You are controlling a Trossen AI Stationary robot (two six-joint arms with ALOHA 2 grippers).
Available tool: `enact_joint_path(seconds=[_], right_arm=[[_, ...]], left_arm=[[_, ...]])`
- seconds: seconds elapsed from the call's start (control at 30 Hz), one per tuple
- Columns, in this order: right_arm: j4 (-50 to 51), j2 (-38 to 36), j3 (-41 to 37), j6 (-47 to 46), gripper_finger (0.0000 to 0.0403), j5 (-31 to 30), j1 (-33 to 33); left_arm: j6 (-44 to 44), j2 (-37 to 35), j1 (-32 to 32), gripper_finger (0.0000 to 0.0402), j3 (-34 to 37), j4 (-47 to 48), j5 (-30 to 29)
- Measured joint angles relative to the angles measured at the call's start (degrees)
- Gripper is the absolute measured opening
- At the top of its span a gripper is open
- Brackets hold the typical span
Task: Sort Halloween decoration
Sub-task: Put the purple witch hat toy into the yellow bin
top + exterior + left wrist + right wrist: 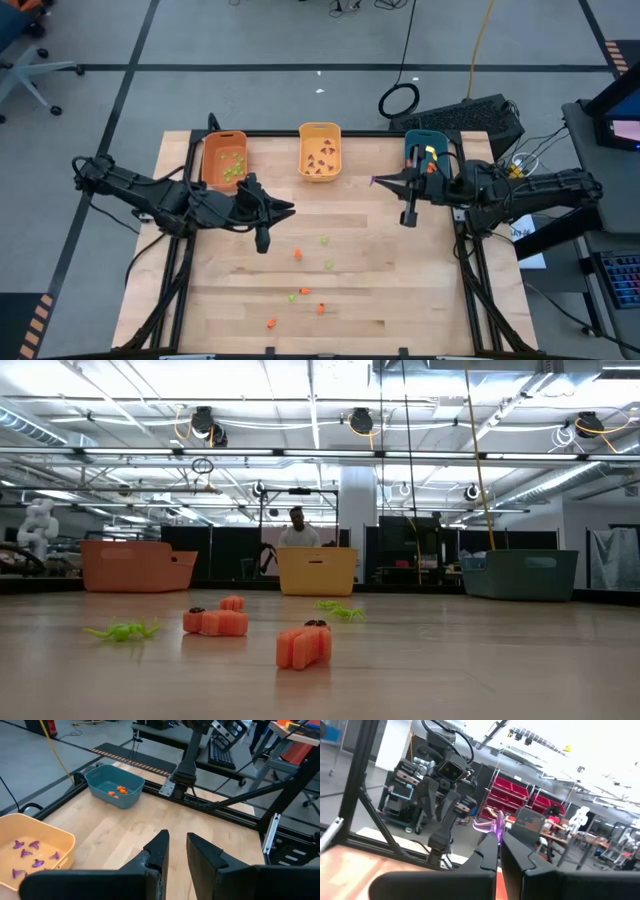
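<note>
Small orange and light green trinkets of the Halloween decoration (297, 255) lie loose on the wooden table (400, 290), toward its near middle; the low view shows an orange one (303, 645) and a green spider (125, 630). My right gripper (377, 181) hangs above the table between the yellow bin (320, 152) and the teal bin (425, 150), shut on a purple trinket (489, 826). My left gripper (288, 209) is held above the table by the orange bin (224, 160), its fingers (159, 851) a little apart with nothing between them. My right gripper pinches the purple trinket's lower end (496, 834) between its two fingertips. The fingers reach nearly level from the table's right side. The trinket sticks out past the fingertips, lifted clear of the table.
The three bins stand in a row along the far edge: the orange one holds green trinkets, the yellow one purple ones (30, 852), the teal one (115, 784) orange ones. A person (298, 530) shows beyond the table. Black frame rails run along the table's sides.
</note>
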State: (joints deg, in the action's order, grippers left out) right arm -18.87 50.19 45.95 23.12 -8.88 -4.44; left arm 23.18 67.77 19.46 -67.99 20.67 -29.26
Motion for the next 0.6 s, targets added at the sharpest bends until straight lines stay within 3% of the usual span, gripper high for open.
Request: enact_joint_path(seconds=[0.6], right_arm=[[0.28,0.00,0.00,-0.55,0.0000,0.14,-0.03]], left_arm=[[-0.15,0.02,0.00,0.0066,0.00,0.00,-3.37]])
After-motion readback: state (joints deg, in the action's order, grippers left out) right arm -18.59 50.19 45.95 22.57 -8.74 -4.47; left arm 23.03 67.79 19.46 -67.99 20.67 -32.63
